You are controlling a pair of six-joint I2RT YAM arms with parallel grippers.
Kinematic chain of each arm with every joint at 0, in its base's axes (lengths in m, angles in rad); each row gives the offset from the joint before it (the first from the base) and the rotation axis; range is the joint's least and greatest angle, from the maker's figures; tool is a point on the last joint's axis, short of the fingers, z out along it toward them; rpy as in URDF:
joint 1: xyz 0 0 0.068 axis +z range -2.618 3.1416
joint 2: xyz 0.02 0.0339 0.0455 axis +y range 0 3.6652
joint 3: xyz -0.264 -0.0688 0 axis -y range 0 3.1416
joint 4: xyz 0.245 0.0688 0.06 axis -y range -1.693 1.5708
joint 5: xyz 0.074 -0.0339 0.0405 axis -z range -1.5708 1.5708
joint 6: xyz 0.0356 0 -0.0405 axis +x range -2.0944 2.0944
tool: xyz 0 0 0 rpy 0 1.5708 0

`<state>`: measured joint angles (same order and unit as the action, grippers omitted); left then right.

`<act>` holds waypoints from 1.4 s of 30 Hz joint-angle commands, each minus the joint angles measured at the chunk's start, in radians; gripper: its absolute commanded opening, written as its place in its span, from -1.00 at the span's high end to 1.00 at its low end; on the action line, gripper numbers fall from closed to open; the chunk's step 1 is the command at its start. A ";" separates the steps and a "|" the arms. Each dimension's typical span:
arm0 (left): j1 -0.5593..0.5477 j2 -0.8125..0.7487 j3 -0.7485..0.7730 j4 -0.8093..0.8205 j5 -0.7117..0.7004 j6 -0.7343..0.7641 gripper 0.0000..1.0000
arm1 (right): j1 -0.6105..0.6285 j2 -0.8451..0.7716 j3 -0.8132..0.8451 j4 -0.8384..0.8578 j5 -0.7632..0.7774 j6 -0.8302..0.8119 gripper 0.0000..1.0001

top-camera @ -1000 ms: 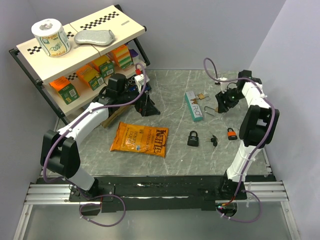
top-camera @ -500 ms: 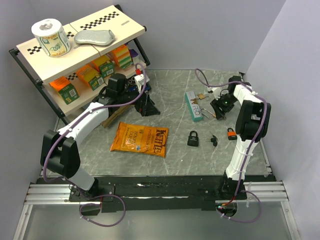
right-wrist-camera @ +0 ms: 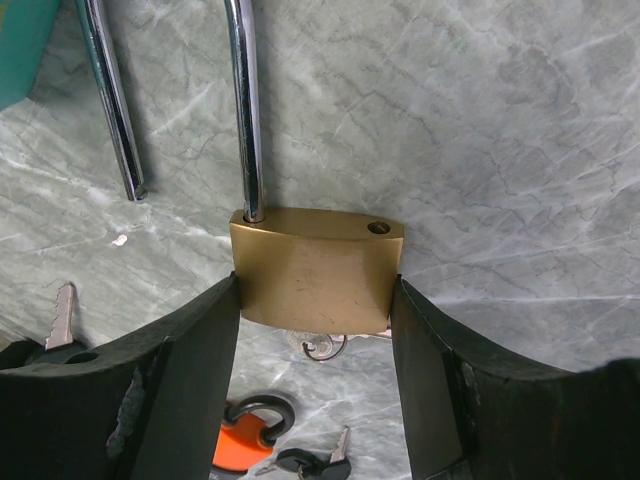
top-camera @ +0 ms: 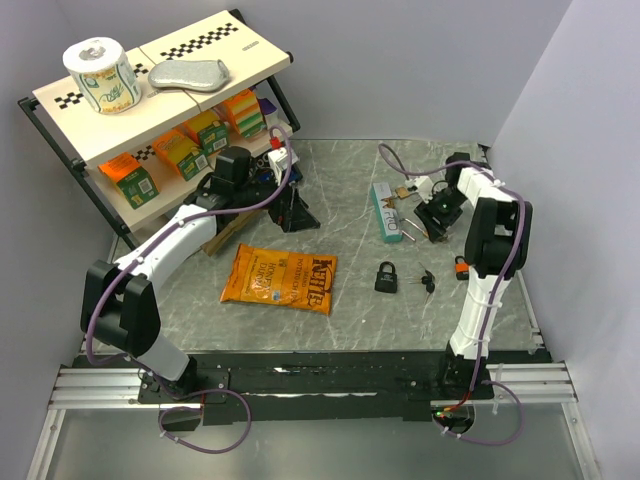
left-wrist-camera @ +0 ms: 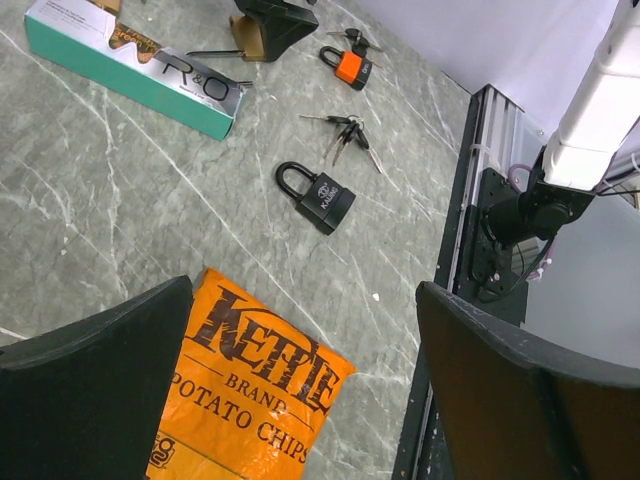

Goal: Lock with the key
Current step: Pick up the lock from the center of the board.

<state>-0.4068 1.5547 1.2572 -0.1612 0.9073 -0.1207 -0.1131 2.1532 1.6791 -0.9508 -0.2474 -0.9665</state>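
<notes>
A brass padlock point(right-wrist-camera: 315, 270) sits between the fingers of my right gripper point(right-wrist-camera: 316, 300), which is shut on its body. The steel shackle point(right-wrist-camera: 243, 100) stands open: one leg is in the body and the other hole is empty. A key point(right-wrist-camera: 325, 345) on a ring sticks out of the padlock's underside. In the top view my right gripper point(top-camera: 432, 215) is just right of the teal box point(top-camera: 386, 212). My left gripper point(left-wrist-camera: 305, 300) is open and holds nothing, hanging over the chips bag point(left-wrist-camera: 250, 400).
A black padlock point(top-camera: 386, 277), a bunch of black keys point(top-camera: 427, 280) and an orange padlock point(top-camera: 462, 266) lie on the marble top near the right arm. Another loose key point(right-wrist-camera: 62, 312) lies by my right gripper. A shelf point(top-camera: 150, 100) of boxes stands at the back left.
My right gripper has moved down to the marble top with the brass padlock in it. The left arm has not moved.
</notes>
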 commanded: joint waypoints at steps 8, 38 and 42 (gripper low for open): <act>0.010 -0.053 -0.015 0.060 -0.011 -0.013 -0.98 | 0.039 0.065 0.077 -0.060 0.065 0.057 -0.15; 0.028 -0.110 -0.059 0.055 -0.022 -0.002 -0.98 | 0.029 -0.024 0.018 -0.011 0.059 0.101 1.00; 0.028 -0.111 -0.062 0.058 -0.019 0.006 -0.98 | -0.006 -0.104 0.039 -0.031 0.030 0.100 1.00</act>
<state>-0.3828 1.4845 1.1984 -0.1181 0.8814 -0.1390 -0.0772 2.1715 1.6947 -0.9394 -0.1677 -0.8719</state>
